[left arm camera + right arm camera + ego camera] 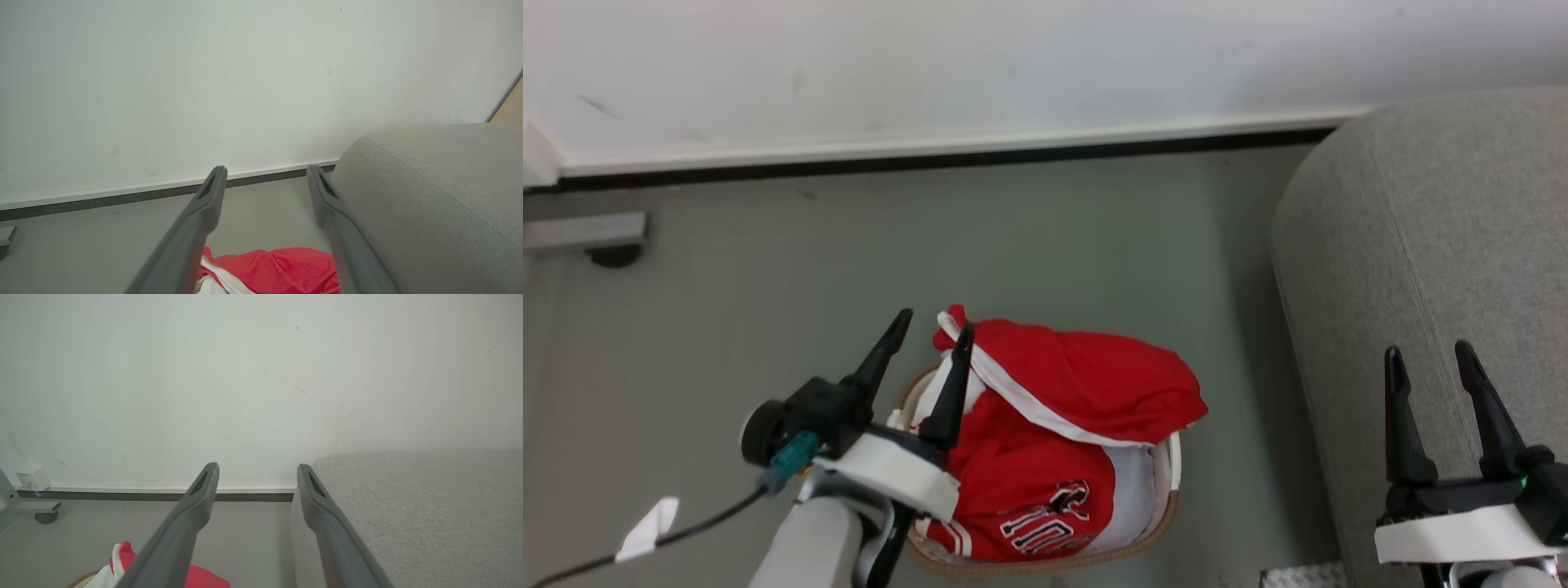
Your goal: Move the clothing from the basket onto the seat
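Observation:
The red clothing (1062,425) with white stripes and lettering is heaped in the cream basket (1168,506), bulging over its rim on the floor. My left gripper (935,327) hovers open above the basket's left edge, its fingers empty; its wrist view looks past the open left gripper (265,175) at red clothing (282,269) below. The grey seat (1445,245) fills the right side. My right gripper (1425,355) stands open and empty over the seat's front part. In the right wrist view the open right gripper (257,471) points at the wall, with the seat (425,506) right and clothing (200,577) lower left.
A white wall with a dark skirting line (931,159) runs across the back. A grey metal leg with a castor (613,255) stands at the far left. A cable with a white tag (645,527) trails from the left arm. Grey floor (1013,245) lies between basket and wall.

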Tool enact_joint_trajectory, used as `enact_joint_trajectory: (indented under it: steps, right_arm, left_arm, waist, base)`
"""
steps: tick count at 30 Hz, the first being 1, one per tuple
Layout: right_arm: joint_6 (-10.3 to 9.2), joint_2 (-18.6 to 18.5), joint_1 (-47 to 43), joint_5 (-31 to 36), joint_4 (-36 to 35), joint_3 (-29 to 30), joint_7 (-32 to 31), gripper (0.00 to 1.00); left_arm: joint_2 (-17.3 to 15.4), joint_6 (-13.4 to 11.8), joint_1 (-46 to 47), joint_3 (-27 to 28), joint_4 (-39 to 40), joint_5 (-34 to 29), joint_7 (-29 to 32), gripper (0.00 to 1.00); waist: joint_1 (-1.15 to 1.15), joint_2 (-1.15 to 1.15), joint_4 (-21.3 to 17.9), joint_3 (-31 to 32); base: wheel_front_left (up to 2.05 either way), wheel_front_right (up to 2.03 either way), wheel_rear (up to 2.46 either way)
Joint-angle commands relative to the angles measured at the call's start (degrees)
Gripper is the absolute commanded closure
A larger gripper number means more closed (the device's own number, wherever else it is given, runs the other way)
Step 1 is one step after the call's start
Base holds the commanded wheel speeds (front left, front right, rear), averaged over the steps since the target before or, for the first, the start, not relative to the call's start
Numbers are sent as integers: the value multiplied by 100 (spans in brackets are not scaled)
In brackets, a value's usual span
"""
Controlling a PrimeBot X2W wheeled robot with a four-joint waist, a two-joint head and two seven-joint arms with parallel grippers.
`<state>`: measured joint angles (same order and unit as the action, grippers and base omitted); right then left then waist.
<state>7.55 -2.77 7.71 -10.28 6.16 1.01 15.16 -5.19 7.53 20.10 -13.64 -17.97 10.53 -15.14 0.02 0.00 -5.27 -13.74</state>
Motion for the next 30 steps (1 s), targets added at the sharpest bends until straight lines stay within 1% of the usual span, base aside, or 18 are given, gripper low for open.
enact_joint_trajectory:
  steps: [1,5,8,11,14,21,25,30]
  right_arm:
    - [-12,-19,214,-84,-51,-56,0,0]
    - [-12,-19,639,-304,-196,-194,0,0]
    - [-12,-17,892,-475,-301,-250,-1,0]
    - [-12,-17,1067,-561,-402,-288,0,0]
    - [-12,-17,1160,-578,-442,-302,-1,0]
    - [-12,-16,1403,-593,-598,-342,0,0]
    - [-12,-17,1499,-629,-695,-415,0,0]
    - [-12,-18,1513,-630,-757,-479,0,0]
  left_arm:
    - [-106,-10,255,-127,-169,-117,-1,0]
    - [-251,-10,1048,-595,-741,-296,142,0]
    - [-327,-10,1555,-922,-1183,-491,444,0]
    - [-362,-11,2025,-1128,-1587,-665,788,0]
    - [-368,-37,2281,-1226,-1836,-813,955,0]
    - [-351,-111,3041,-1662,-2607,-1339,1452,0]
    - [-301,-188,3393,-1875,-2902,-1575,1418,0]
    - [-188,-112,3678,-2123,-3283,-1625,1301,0]
  waist:
    - [-2,0,-445,-744]
    - [-2,0,-768,-1423]
    - [-2,0,-934,-1864]
    - [-2,0,-1037,-2232]
    - [-2,0,-1079,-2420]
    - [-2,0,-1117,-2885]
    - [-2,0,-1122,-3101]
    - [-2,0,-1114,-3250]
  base:
    - [0,0,0]
    - [0,0,0]
    - [0,0,0]
    - [0,0,0]
    - [0,0,0]
    - [0,0,0]
    - [0,0,0]
    - [0,0,0]
